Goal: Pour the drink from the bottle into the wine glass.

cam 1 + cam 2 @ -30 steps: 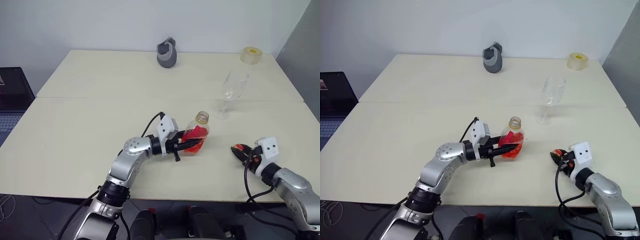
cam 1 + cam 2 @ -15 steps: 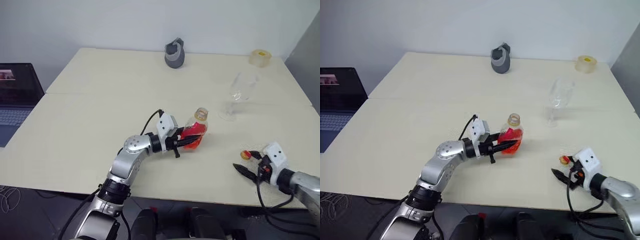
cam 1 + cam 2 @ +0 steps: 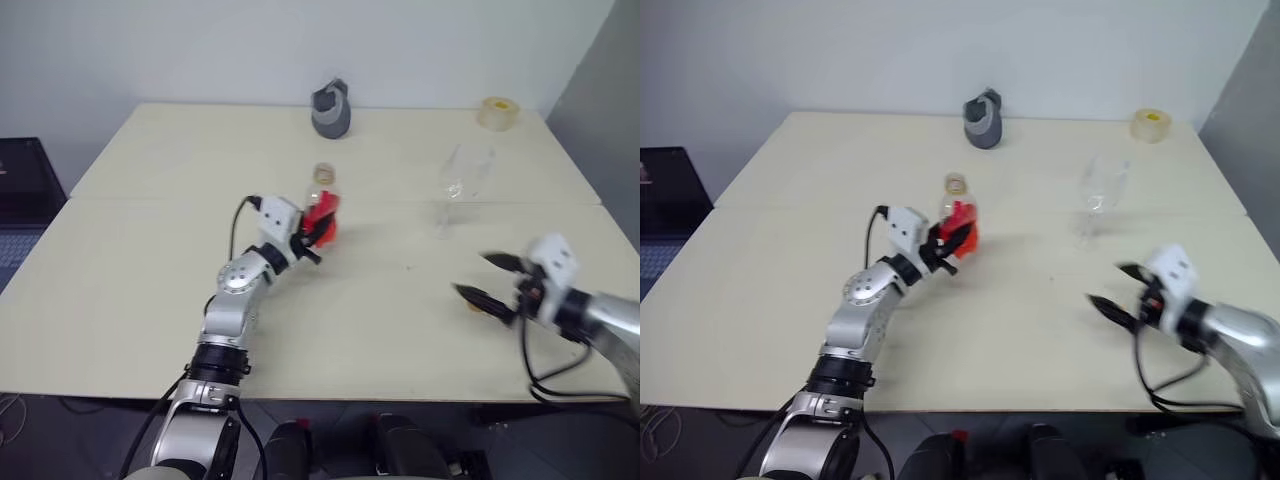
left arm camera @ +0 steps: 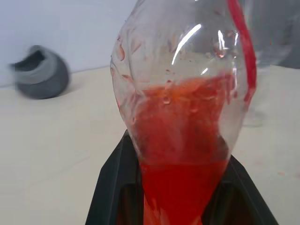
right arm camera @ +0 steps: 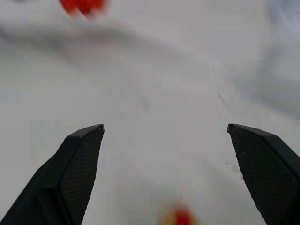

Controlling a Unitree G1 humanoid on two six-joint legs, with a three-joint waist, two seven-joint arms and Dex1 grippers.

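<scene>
The left gripper [image 3: 318, 228] is clamped on the bottle [image 3: 321, 208], its black fingers [image 4: 115, 187] pressed against the lower body on both sides. The bottle stands roughly upright above the table [image 3: 150, 280], neck uppermost, with the drink [image 4: 187, 154] filling its lower part. The right gripper [image 3: 482, 280] holds nothing; its two fingers [image 5: 77, 164] are spread wide apart above the table surface. A small red-and-yellow object [image 5: 177, 217] lies on the table just below it. The wine glass [image 3: 455, 190] stands upright on the table, well apart from both grippers, between the bottle and the right edge.
</scene>
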